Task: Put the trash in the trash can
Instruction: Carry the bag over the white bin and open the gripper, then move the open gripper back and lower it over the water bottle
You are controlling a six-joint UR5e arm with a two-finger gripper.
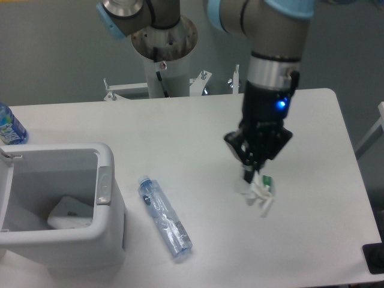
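Clamped on the crumpled wrapper [259, 191], the claw [254, 177] hangs over the right half of the desk [180, 126], its two fingers pinching the top of the clear plastic so the piece dangles below them, well clear of the surface. The wrapper looks feather-light and springy: thin film that will buckle under the pinch rather than resist, and slick enough to slide out if the hold loosens, so a bite on a folded, doubled-up edge, as here, seems the safest place. It is small, cup-like and creased, mostly see-through with whitish folds and a little green mark near the fingertips.

Left of it and lower on the desk lies the flattened bottle [164, 217], well apart from the claw, stretched diagonally with its bluish cap toward the upper left. It too should be light, but stiffer along its length; the narrow waist near the middle looks like the best place to take it.

Beyond the bottle, just beside its cap end, stands the white trash can [107, 198], open at the top, with a grey latch strip on the near wall and a pale object already inside. An uncrushed bottle with a blue label [9, 127] stands at the far left edge.
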